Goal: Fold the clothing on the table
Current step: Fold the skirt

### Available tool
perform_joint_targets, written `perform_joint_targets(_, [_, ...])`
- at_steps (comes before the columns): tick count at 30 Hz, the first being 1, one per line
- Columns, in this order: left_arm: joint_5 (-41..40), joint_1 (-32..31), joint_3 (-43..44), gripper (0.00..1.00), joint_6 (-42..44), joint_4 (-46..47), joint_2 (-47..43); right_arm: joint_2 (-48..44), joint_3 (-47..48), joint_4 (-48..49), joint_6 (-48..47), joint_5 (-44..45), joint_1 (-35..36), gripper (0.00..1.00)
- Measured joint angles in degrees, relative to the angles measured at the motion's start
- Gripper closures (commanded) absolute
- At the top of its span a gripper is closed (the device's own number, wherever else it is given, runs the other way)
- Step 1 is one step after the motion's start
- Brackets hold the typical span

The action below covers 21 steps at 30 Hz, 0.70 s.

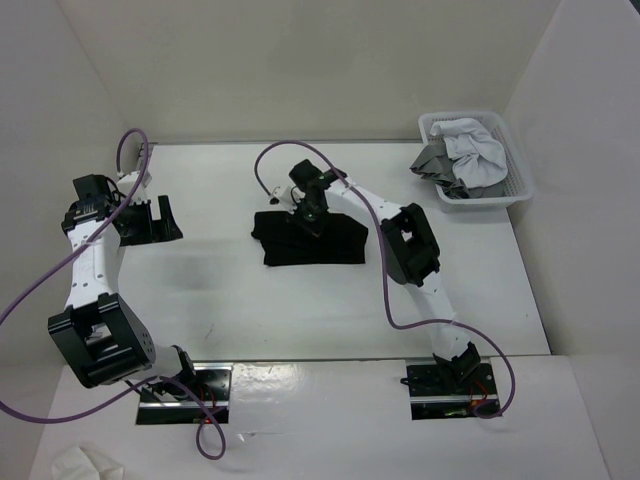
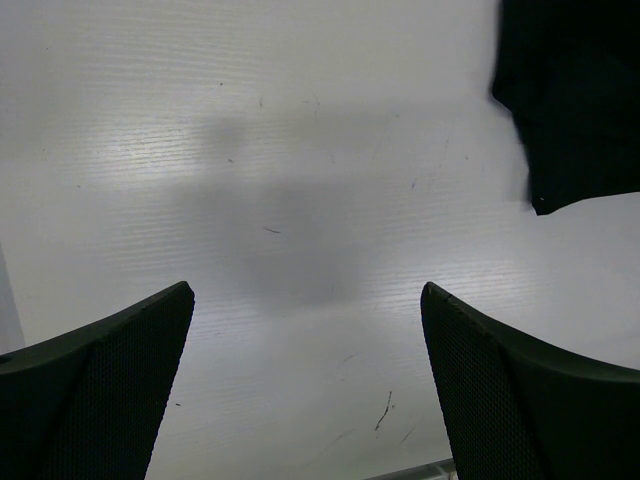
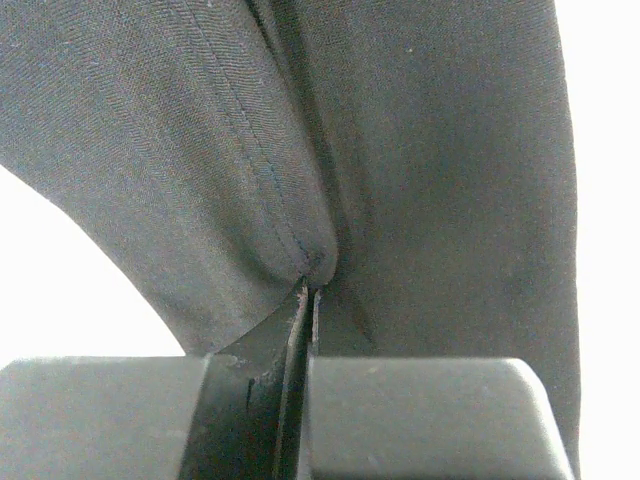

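Clothing [image 1: 312,240], a plain black garment, lies in a roughly rectangular heap on the white table [image 1: 230,300], a little beyond the centre and about midway between the two arms' sides. The right gripper [image 1: 308,215] is down on the garment, near its middle. In the right wrist view its jaws are pressed together, with a stitched fold of the black cloth pinched between their tips. The rest of the fabric spreads away from them and fills most of that view, with white table showing at either side.

The left gripper [image 1: 150,222] is well apart from the garment, over bare table near the left wall. Its jaws stand wide apart with nothing between them. Only a corner of the black cloth shows at the upper right of the left wrist view.

A white basket [image 1: 515,190] at the far right corner holds a white garment [image 1: 475,140] and a grey garment [image 1: 432,160], well apart from the black one.
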Motion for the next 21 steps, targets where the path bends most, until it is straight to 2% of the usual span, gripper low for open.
perform_joint_targets(9, [0.0,0.0,0.0,0.0,0.02,0.0,-0.02,-0.63,0.9,-1.36,-0.09,-0.81,-0.09,1.0])
perform_joint_targets(16, [0.17,0.0,0.0,0.0,0.04,0.0,-0.02,-5.55,0.81,-6.25,-3.15,-3.78,1.6,1.0])
perform_joint_targets(21, [0.26,0.0,0.0,0.0,0.04,0.0,-0.02,-8.92,-0.72,-11.17,-7.5,-8.04,5.97,0.82])
